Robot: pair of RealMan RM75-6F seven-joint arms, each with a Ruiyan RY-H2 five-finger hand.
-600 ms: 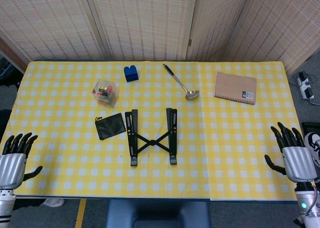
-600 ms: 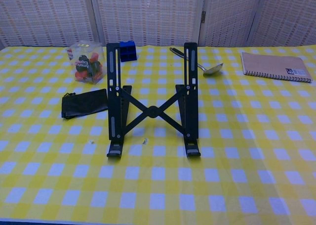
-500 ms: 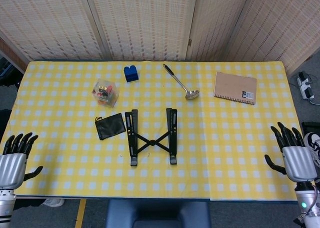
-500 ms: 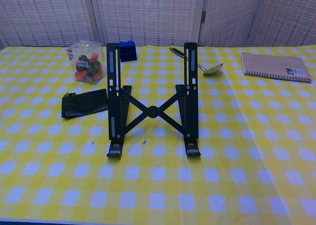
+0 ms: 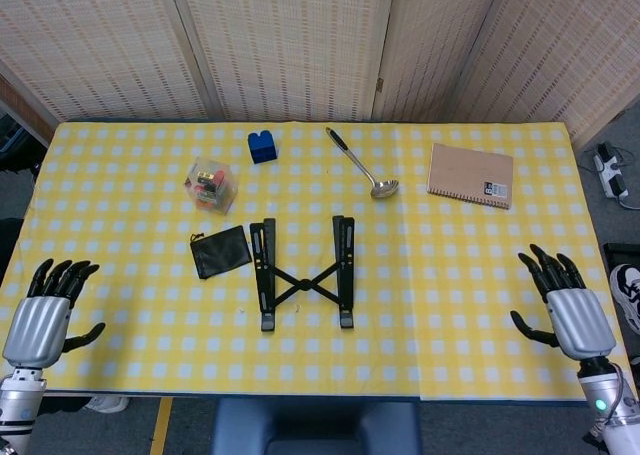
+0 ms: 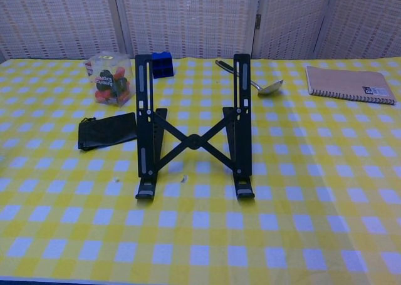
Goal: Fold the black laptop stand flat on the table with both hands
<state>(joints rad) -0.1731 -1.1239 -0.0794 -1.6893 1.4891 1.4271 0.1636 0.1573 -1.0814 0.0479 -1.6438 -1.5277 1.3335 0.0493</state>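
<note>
The black laptop stand [image 5: 303,272] [image 6: 193,128] stands unfolded at the middle of the yellow checked table [image 5: 460,295], its two rails raised and joined by a crossed brace. My left hand [image 5: 45,315] hovers at the table's near left corner, open, fingers apart. At the near right corner my right hand [image 5: 562,310] is open too, holding nothing. Both hands are far from the stand. Neither hand shows in the chest view.
A black pouch [image 5: 220,251] lies just left of the stand. Behind it are a clear box of coloured items [image 5: 211,185], a blue block [image 5: 263,146], a metal ladle [image 5: 362,162] and a brown notebook [image 5: 471,175]. A woven screen [image 5: 300,45] backs the table.
Both hands have moved inward over the table's near corners, the left to the right and the right to the left. The stand has not moved.
</note>
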